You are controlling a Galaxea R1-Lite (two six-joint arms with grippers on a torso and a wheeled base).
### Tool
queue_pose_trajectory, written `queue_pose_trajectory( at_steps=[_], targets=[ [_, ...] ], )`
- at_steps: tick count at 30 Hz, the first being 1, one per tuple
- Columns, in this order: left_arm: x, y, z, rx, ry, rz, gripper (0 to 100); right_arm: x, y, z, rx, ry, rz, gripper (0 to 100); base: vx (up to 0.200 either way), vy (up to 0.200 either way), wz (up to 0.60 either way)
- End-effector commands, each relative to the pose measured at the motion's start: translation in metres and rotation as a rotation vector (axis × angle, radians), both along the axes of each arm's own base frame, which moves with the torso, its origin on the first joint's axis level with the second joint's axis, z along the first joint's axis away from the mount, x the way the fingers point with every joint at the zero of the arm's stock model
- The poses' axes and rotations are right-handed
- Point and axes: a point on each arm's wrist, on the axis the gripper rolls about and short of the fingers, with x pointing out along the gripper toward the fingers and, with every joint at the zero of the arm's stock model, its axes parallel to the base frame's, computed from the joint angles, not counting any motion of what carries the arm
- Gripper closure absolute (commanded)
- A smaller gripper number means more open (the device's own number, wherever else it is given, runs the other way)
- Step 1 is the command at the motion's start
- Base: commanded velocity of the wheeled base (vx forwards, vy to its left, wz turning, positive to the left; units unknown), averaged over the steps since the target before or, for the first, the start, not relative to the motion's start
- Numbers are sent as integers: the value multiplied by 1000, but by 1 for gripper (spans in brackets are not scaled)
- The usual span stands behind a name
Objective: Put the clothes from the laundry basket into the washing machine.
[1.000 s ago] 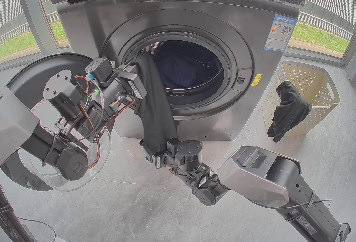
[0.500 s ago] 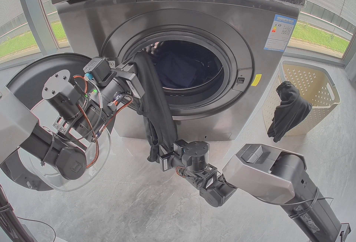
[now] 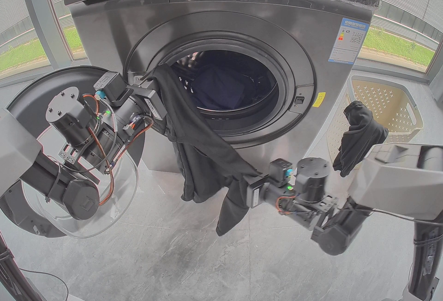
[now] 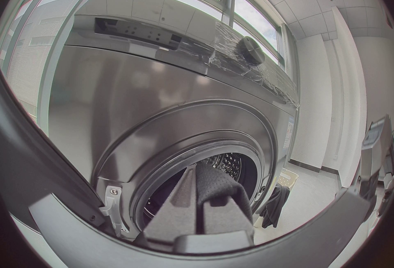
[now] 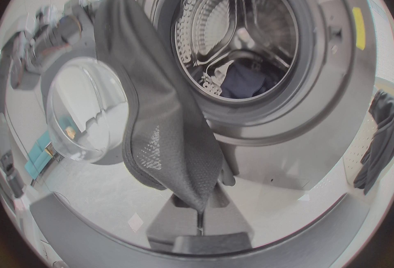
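Washing machine door [image 3: 41, 85]: open at the far left, swung out beside the machine, clear bowl toward the near side.
Left gripper [image 3: 156, 81]: level with the left edge of the drum mouth, fingers [image 4: 176, 211] clamped on the upper end of a dark garment.
Garment [image 3: 198, 149]: stretched between the two grippers. It slopes from the mouth's left rim down and right across the machine's front. Loose folds and one long tail hang beneath it, all outside the drum. Whether the tail reaches the floor [image 3: 175, 265] cannot be told.
Machine [image 3: 258, 25]: grey front-loader at the middle, its control panel wrapped in plastic film.
Drum [image 5: 213, 18]: open, with dark blue cloth [image 5: 244, 84] lying at its bottom.
Right gripper [image 3: 251, 186]: low and near, below the right part of the mouth, fingers [image 5: 172, 219] closed on the garment's lower end.
Second garment [image 3: 362, 131]: dark, draped over the basket's left rim and hanging down its outer side.
Basket [image 3: 397, 108]: cream and perforated, on the floor just right of the machine.
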Motion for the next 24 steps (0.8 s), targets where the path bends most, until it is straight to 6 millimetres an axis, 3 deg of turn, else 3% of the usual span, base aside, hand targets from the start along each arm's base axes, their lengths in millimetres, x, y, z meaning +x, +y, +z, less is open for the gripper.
queue_pose_trajectory(
  at_steps=[1,2,4,9,24],
  targets=[
    [-16,16,13,-14,-10,16,100,-33,-57,69,96,-130,-31,100,0,0,0],
    [-16,16,13,-14,-10,16,100,-33,-57,69,96,-130,-31,100,0,0,0],
    [-29,21,24,-24,-13,10,100,-47,-75,92,139,-179,-54,100,0,0,0],
    [-48,29,18,-23,28,4,100,-61,-85,129,239,-252,-55,100,0,0,0],
    [-53,49,11,-21,59,53,100,-53,-79,158,319,-366,-78,100,0,0,0]
  ],
)
